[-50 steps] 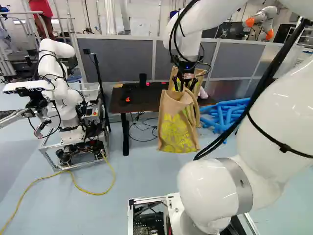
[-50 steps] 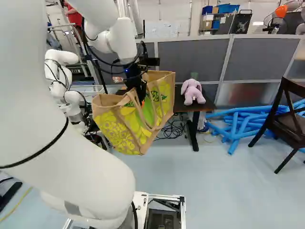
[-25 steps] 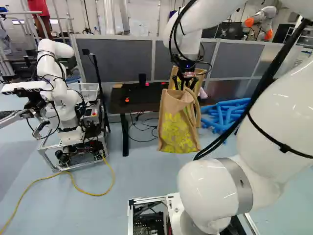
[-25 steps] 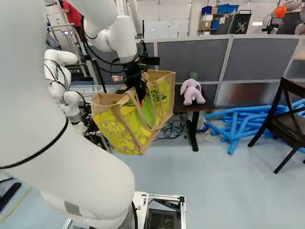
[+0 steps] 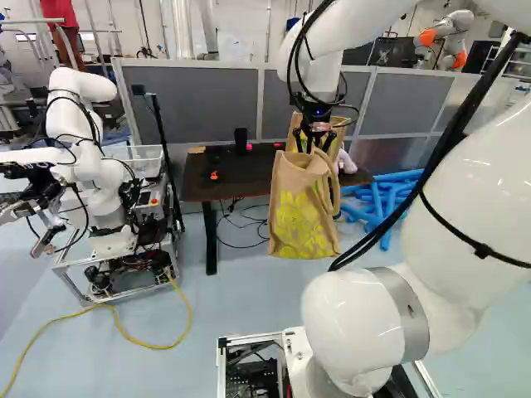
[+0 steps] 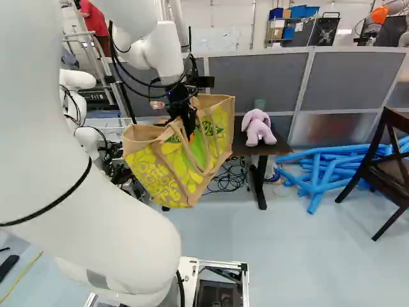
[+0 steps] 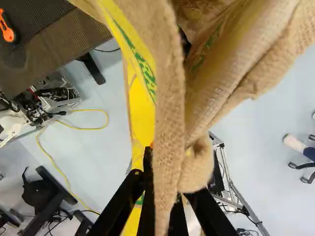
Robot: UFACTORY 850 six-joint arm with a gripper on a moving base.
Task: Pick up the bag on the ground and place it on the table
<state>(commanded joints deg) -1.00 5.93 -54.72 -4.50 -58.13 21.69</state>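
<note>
The bag [image 6: 176, 163] hangs upright and somewhat slanted directly below your claw [image 5: 312, 143], on the near side of the table [image 5: 236, 184], with its mouth up. Your claw is clamped on the bag's handle [image 7: 170, 128]: in the wrist view the strap runs between both fingers. The bag's long side runs obliquely across the right base view, one end nearer you and the other towards the table.

What counts now is height against that table edge: the bottom of the bag looks lower than the tabletop, so you'd probably want to lift first, then carry it forward over the top. You look about midway, with pickup done and placing to come. Go in too low and the bag could catch the edge or fold under it. Mind the pink stuffed toy [image 6: 258, 128] on the table too; a swinging bag might knock it off.
</note>
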